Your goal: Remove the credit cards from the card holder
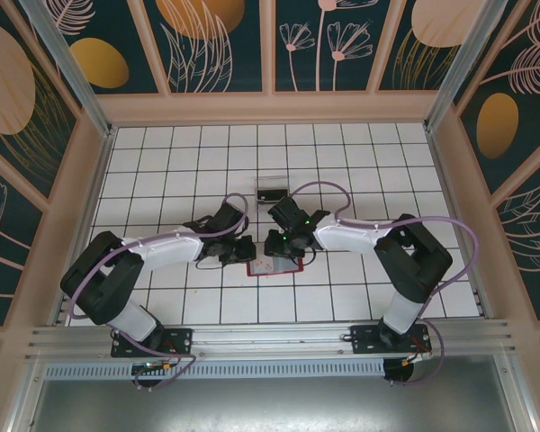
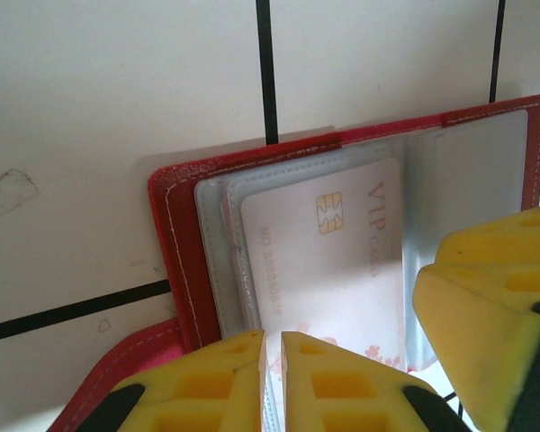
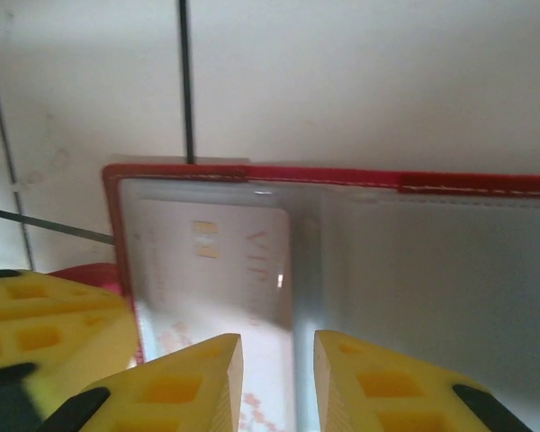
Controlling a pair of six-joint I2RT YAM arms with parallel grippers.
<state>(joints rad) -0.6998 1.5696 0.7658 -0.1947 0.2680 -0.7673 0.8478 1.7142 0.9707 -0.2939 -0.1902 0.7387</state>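
Note:
The red card holder (image 1: 272, 268) lies open on the white tiles between the two arms. Its red border (image 2: 175, 234) frames clear grey pockets, and a pale credit card (image 2: 333, 261) with a gold chip and "VIP" lettering sits in one pocket. My left gripper (image 2: 273, 337) is over the holder's left part, its yellow jaws almost together with a thin pocket sheet in the slit. My right gripper (image 3: 279, 346) hovers over the same card (image 3: 216, 261) and the holder's rim (image 3: 342, 173), jaws a little apart. In the top view, left gripper (image 1: 249, 250) and right gripper (image 1: 286, 245) nearly touch.
A small clear plastic box (image 1: 272, 191) stands on the tiles just beyond the grippers. Pale wooden walls ring the tiled floor (image 1: 387, 162). The right gripper's yellow finger (image 2: 486, 342) crowds the left wrist view, and the left one (image 3: 45, 324) shows in the right wrist view.

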